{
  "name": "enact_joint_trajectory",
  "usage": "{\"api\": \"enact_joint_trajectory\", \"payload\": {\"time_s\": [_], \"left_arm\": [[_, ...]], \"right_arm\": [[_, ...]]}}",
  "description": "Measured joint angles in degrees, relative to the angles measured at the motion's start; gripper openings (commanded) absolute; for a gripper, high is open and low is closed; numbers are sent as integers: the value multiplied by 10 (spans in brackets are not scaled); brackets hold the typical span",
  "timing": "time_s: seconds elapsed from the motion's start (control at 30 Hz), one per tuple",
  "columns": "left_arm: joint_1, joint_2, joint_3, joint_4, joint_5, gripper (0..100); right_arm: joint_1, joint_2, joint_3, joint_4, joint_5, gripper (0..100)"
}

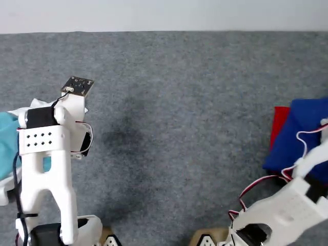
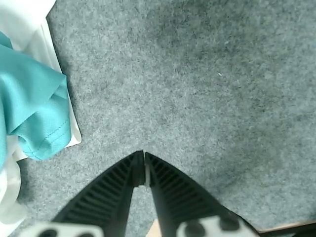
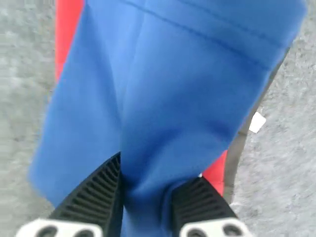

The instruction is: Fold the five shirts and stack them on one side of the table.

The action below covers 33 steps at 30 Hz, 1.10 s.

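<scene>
So the right gripper point(image 3: 147, 190) is clamped down on a fold of the blue shirt point(image 1: 300, 136). That shirt sits at 3 o'clock on the grey table point(image 1: 179, 92), on top of a red shirt point(image 1: 279, 123). The left gripper point(image 2: 144, 160) is pinched together with nothing in it, hanging over the bare surface around 9 o'clock. It's near a teal shirt point(image 2: 32, 103) lying on a white shirt point(image 2: 22, 19).

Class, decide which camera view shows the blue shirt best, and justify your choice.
The right wrist view: the blue shirt is close, its seams clear, pinched between the jaws over a red shirt. The high view catches it cut off at the right, partly behind the right arm.
</scene>
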Motion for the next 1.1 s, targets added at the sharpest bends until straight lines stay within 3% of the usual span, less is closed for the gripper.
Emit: {"api": "enact_joint_trajectory", "payload": {"time_s": [0.23,0.47,0.57,0.73,0.83,0.93,1.1], "left_arm": [[0,0,0,0,0,6],[0,0,0,0,0,6],[0,0,0,0,0,6],[0,0,0,0,0,6],[0,0,0,0,0,6],[0,0,0,0,0,6],[0,-4,0,0,0,6]], "right_arm": [[5,4,-25,4,-18,386],[-4,-22,-58,69,-76,393],[-27,-40,-58,84,-78,331],[-62,-44,-58,85,-80,2],[-84,-44,-51,85,-80,57],[-101,-44,-8,85,-80,4],[-120,-54,69,85,-81,9]]}}
